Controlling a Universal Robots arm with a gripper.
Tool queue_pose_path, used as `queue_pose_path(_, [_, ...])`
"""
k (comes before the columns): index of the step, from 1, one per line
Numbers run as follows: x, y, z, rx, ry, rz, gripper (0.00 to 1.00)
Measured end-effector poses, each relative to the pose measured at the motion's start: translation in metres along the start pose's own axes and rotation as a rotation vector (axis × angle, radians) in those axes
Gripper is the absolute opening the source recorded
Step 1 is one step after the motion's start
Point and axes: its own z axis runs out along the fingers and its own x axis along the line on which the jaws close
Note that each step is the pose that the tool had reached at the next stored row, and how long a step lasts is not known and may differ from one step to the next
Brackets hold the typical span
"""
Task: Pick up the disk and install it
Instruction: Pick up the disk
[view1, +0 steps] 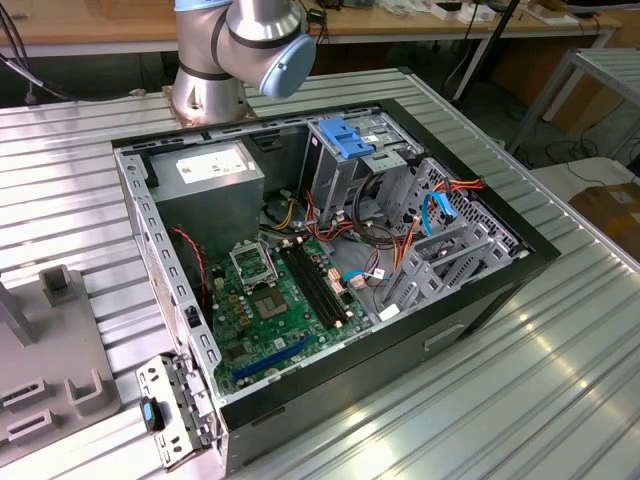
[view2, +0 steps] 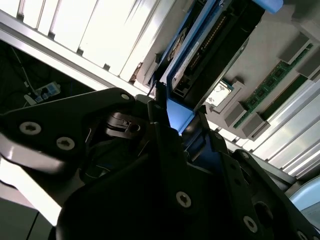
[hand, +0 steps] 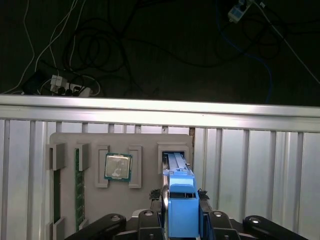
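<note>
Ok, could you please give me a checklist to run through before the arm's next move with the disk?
1. Grip on the disk: ok. The gripper is closed on its blue carrier in both wrist views.
2. Disk free of the fixture tray: not ok. Its far end sits in a slot.
3. Neighbours clear: ok. The processor and memory sticks lie in separate pockets, apart from the disk.
4. Computer case open: ok. Its inside is exposed in the exterior view.
5. Drive cage free of cables: cannot tell. Orange wires run beside it.
</note>
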Motion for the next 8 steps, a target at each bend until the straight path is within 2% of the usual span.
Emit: queue_pose_path(8, [-0.0001, 0.0, 0.0, 0.0, 0.0, 0.0, 0.36])
